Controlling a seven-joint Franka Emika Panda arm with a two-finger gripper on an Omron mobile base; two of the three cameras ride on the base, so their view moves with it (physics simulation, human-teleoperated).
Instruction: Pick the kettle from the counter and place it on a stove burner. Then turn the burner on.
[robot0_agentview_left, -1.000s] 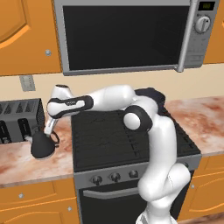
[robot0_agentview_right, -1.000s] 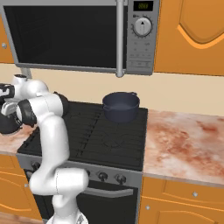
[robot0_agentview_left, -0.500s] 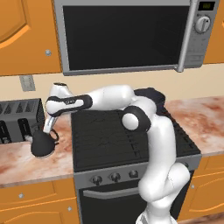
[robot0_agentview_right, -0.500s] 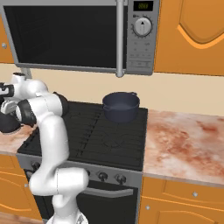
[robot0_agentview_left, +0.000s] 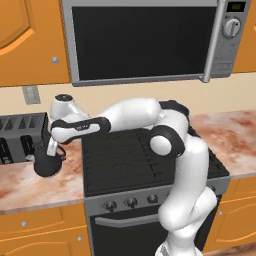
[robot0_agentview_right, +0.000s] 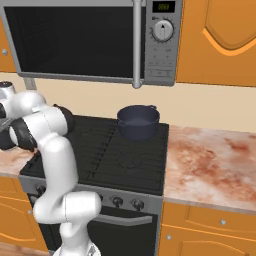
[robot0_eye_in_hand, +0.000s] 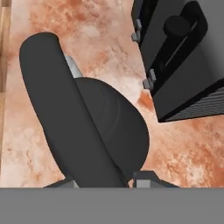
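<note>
- One small black pear-shaped kettle (robot0_agentview_left: 47, 165) is seen against the pinkish-brown marbled stone counter (robot0_agentview_left: 30, 185), left of the matte black cooktop's nearest burner grate (robot0_agentview_left: 122, 162), beside a dark toaster (robot0_eye_in_hand: 183, 61).
- Two-finger gripper (robot0_agentview_left: 54, 149) is at the thin loop handle (robot0_eye_in_hand: 65, 109); whether its fingers have closed, I cannot tell.
- Dark-blue pot (robot0_agentview_right: 138, 121) occupies a rear burner, so a free front one seems preferable.

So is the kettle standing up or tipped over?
Upright: the kettle is base-down at the counter, handle on top, under the gripper.

The small black pear-shaped kettle (robot0_eye_in_hand: 109, 131) was seen from above, against the pinkish-brown marbled stone tabletop (robot0_eye_in_hand: 100, 39), its dark loop handle (robot0_eye_in_hand: 61, 109) crossing it, near a black slotted toaster (robot0_eye_in_hand: 183, 57).
</note>
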